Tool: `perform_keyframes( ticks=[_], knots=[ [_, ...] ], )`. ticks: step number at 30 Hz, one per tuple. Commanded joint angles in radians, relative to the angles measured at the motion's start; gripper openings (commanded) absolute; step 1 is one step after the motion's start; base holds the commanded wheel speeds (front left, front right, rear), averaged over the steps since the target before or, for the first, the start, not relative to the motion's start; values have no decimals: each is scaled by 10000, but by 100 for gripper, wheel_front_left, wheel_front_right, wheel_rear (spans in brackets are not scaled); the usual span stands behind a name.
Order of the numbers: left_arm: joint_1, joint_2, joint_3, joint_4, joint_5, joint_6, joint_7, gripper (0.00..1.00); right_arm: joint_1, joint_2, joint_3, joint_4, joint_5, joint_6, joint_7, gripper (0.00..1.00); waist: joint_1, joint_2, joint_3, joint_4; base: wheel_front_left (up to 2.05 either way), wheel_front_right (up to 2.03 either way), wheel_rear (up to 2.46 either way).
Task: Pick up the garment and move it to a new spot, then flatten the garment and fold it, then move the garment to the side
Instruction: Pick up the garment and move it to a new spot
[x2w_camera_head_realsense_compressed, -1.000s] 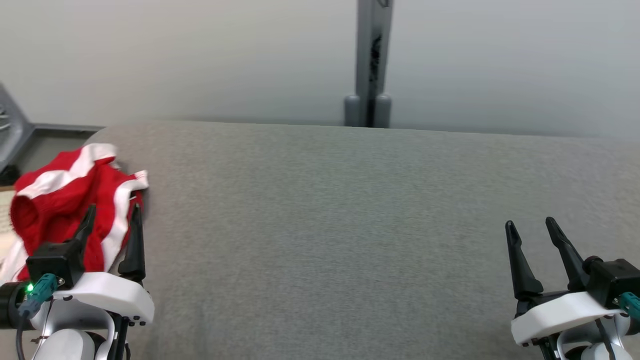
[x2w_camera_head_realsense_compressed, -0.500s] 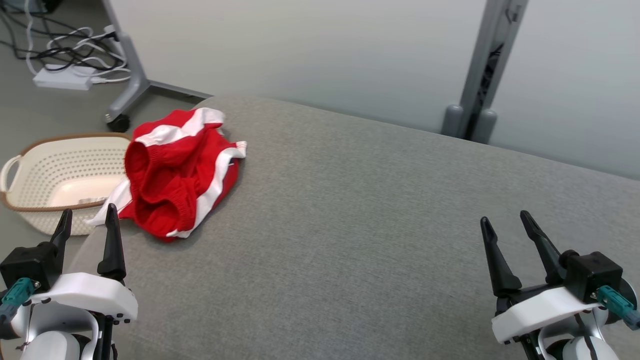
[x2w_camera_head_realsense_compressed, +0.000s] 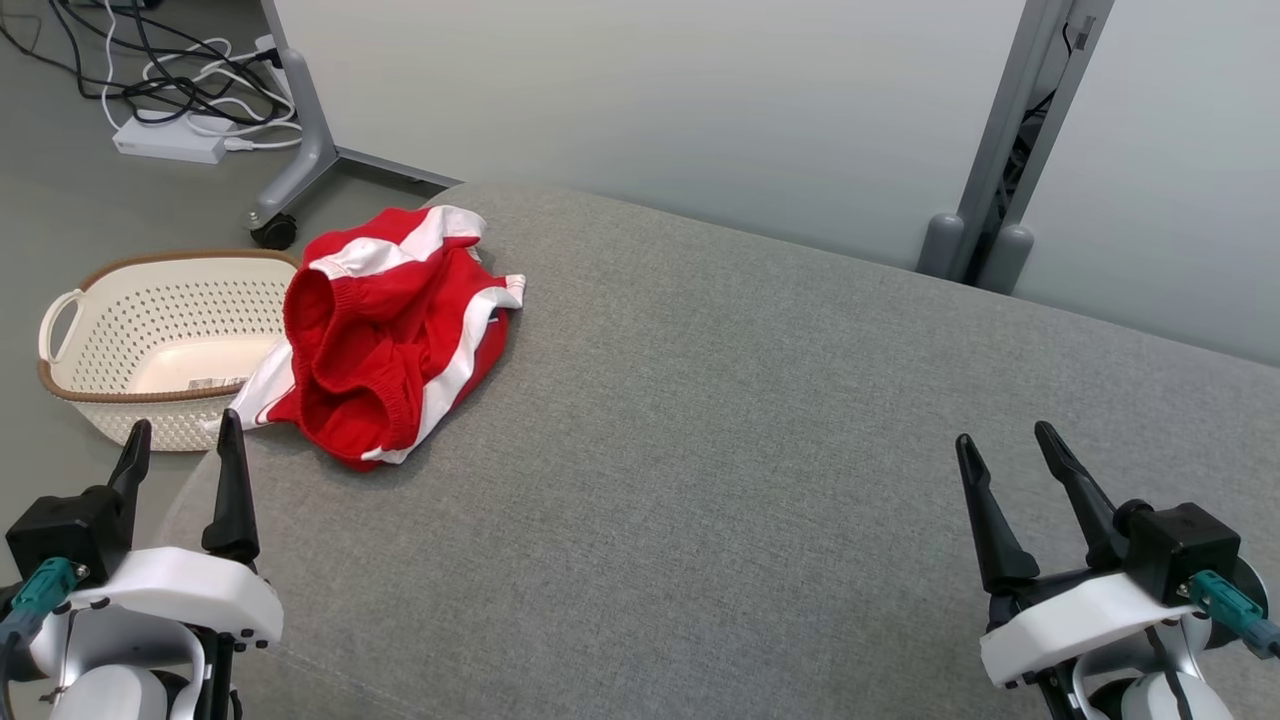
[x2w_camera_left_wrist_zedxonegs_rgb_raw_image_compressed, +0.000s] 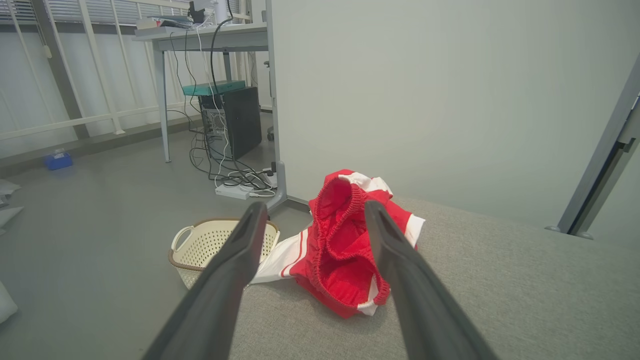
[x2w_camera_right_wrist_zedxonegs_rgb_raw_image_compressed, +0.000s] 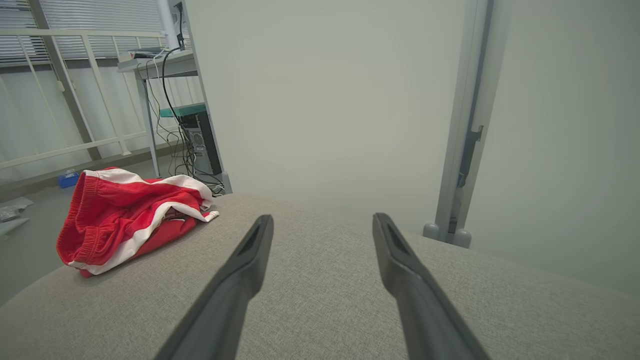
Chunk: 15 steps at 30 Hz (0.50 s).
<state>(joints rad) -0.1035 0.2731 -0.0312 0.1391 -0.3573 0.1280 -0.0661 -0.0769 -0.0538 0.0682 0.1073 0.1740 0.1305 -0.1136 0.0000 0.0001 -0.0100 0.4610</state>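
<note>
The garment (x2w_camera_head_realsense_compressed: 390, 330), red shorts with white stripes, lies crumpled at the far left corner of the grey padded surface (x2w_camera_head_realsense_compressed: 750, 480), one white edge hanging over the side. In the left wrist view the garment (x2w_camera_left_wrist_zedxonegs_rgb_raw_image_compressed: 345, 260) sits ahead between the fingers. From the right wrist it shows as a heap (x2w_camera_right_wrist_zedxonegs_rgb_raw_image_compressed: 130, 215) off to the left. My left gripper (x2w_camera_head_realsense_compressed: 182, 440) hovers open at the lower left, short of the garment. My right gripper (x2w_camera_head_realsense_compressed: 1003, 445) stands open at the lower right, far from it. Neither holds anything.
A cream perforated basket (x2w_camera_head_realsense_compressed: 110, 330) stands on the floor beside the surface's left end, under the hanging edge of cloth. Behind it are a wheeled stand leg (x2w_camera_head_realsense_compressed: 300, 160) and cables with a power strip (x2w_camera_head_realsense_compressed: 170, 140). A grey post (x2w_camera_head_realsense_compressed: 1010, 160) rises at the back.
The head camera has turned left and down, bringing the basket and floor into view. The left gripper no longer overlaps the garment. Both grippers stay open.
</note>
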Motion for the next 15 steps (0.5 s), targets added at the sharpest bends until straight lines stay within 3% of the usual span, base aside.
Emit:
perform_keyframes(
  ticks=[1, 9, 15],
  knots=[
    [118, 34, -8, -48, -29, 61, 9, 100, -41, -13, -79, 11, 5, 4, -50, 100, 0, -1, 7, -32, 0, 0, 0],
    [39, 81, -75, -130, -34, 137, 110, 100, -46, -3, -108, 78, -3, 4, -101, 100, 0, -1, 44, -101, 0, 0, 0],
    [-993, 387, -222, -225, 88, -96, 351, 100, -164, 0, -65, 80, -9, 4, -45, 100, 0, -1, 155, -141, 0, 0, 0]
  ],
)
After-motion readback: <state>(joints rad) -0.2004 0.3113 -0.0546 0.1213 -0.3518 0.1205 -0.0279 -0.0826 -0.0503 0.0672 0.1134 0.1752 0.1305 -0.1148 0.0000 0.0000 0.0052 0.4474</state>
